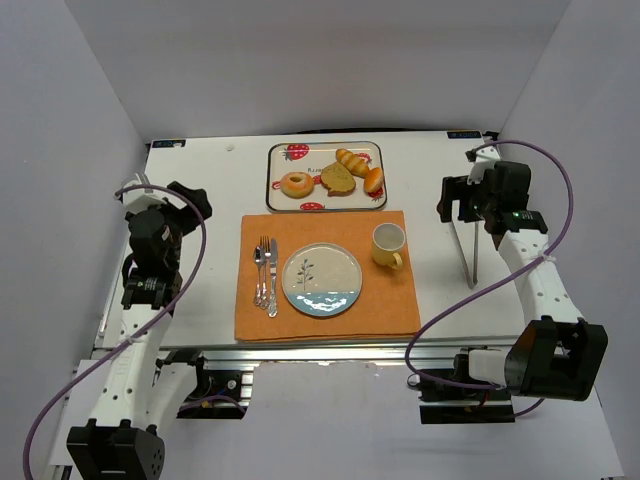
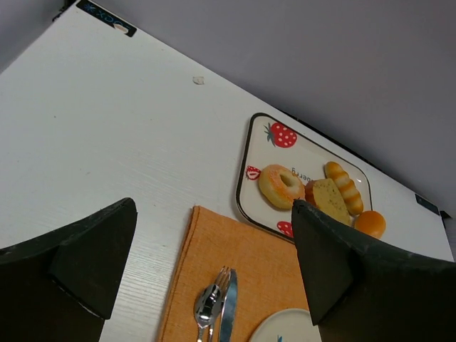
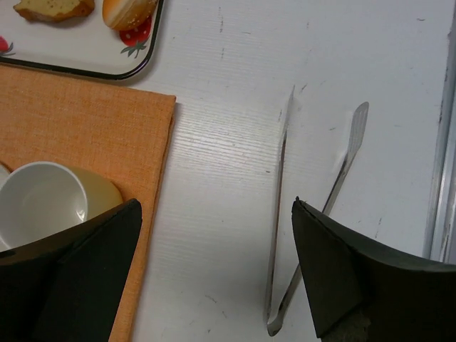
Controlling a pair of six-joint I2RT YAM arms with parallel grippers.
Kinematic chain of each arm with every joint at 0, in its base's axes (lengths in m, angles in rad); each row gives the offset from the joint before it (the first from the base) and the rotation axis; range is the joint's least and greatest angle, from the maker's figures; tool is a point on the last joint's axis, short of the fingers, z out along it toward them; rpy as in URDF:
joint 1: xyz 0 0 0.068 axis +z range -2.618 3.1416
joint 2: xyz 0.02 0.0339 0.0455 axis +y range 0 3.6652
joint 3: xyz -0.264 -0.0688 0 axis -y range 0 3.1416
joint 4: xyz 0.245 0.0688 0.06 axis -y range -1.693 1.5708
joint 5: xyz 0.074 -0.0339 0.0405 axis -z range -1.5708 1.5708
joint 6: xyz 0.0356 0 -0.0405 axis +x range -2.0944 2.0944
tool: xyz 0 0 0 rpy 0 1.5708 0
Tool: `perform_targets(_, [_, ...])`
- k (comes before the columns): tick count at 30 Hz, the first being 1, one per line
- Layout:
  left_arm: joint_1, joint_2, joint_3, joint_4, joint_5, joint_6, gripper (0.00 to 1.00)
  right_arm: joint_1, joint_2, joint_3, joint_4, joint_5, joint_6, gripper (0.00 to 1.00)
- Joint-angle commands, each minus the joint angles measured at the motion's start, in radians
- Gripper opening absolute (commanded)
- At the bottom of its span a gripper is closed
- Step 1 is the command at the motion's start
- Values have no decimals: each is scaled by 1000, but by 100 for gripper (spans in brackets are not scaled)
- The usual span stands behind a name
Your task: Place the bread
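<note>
**Progress: nothing yet done, the bread untouched on its tray**

Top view: the small golden-tan, ring-shaped bread with a pale glaze (image 1: 296, 184) lies at the left end of the white strawberry-printed rectangular tray (image 1: 275, 205), just beside a brown toast slice (image 1: 338, 180). The round pale-blue plate (image 1: 345, 262) on the orange cloth placemat (image 1: 390, 305) bears nothing; it is probably where the bread belongs. The left gripper (image 1: 190, 203) and right gripper (image 1: 455, 200) hang well apart from the tray. Picking up, carrying and setting down are all left.

Left wrist view: the left gripper (image 2: 214, 206) gapes wide and empty, the bread (image 2: 281, 187) far beyond it. Only a sliver of the plate shows at the bottom edge.

Right wrist view: the right gripper (image 3: 215, 204) is spread wide, holding nothing, above long metal tongs (image 3: 278, 235) on the white table (image 3: 228, 107). The bread is out of frame, and one finger hides part of the yellow cup (image 3: 43, 203).
</note>
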Motion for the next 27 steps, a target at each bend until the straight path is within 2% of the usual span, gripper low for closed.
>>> perform_targets(1, [-3,9,-2,19,68,-14,97,1,-7,49,-26,-83,-24,90])
perform_targets(3, [-3,12,-7,26,88,-20,93,1,-39,41,-50,-203,-169,90])
perform_targets(4, [-1,13,-13,33,97,-29,78,1,-53,14,-56,-251,-235,89])
perform_targets(7, [-3,28,-20,52,131,-52,41,10,-128,-77,-50,-391,-415,90])
perform_targets(8, [-3,35,-19,53,135,-58,18,12,-147,-101,-43,-419,-455,89])
perform_targets(9, [-3,47,-19,53,151,-63,13,13,-171,-117,-46,-462,-492,89])
perform_targets(11, [-3,56,-34,63,171,-72,9,17,-184,-140,-44,-486,-515,89])
perform_targets(13, [-3,61,-56,103,238,-89,14,15,-169,-134,-50,-462,-468,90])
perform_targets(14, [-3,62,-66,130,259,-92,22,15,-130,-105,-72,-450,-457,89])
perform_targets(15, [-3,64,-83,155,289,-97,50,13,-104,-85,-93,-407,-449,85])
perform_targets(16, [-3,64,-88,160,293,-107,63,6,-78,-67,-114,-372,-429,72])
perform_targets(17, [-3,64,-92,160,296,-112,73,-5,-25,-33,-119,-344,-369,49])
perform_targets(18, [-3,61,-105,166,298,-115,85,-20,0,-16,-124,-301,-336,4])
perform_targets(20, [-3,42,-120,172,301,-127,92,-69,60,12,-127,-287,-288,0])
perform_targets(21, [-3,36,-135,172,304,-129,96,-92,77,32,-138,-267,-265,19])
perform_targets(24, [-3,19,-146,143,309,-121,96,-114,120,32,-145,-224,-245,86])
perform_targets(25, [-3,16,-146,134,310,-112,96,-118,125,21,-126,-203,-241,89])
perform_targets(27, [-3,4,-151,117,315,-108,96,-120,125,-23,-86,-113,-224,89])
